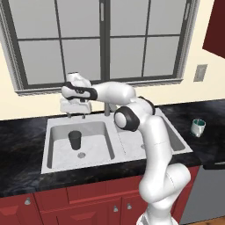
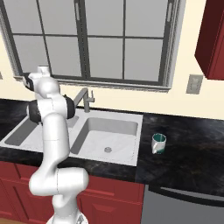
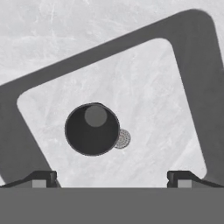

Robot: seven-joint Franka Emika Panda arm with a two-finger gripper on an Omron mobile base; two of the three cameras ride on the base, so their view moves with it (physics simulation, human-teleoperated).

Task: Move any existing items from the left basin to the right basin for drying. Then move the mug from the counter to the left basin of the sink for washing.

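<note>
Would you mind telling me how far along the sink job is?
Nothing is done yet. The tumbler stands upright in the left basin. In hand: the open pincer hovers above it. Left: moving it to the right basin, then the mug off the counter.

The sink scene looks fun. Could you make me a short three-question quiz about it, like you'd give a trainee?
1. True or false: the dark tumbler stands upright in the left basin.
2. Where is the white mug? A) in the right basin B) on the counter, to the right of the sink C) in the end effector
3. Fill in: the end effector hangs above the tumbler with its jaws ____.

Key: 1 true; 2 B; 3 open
</note>
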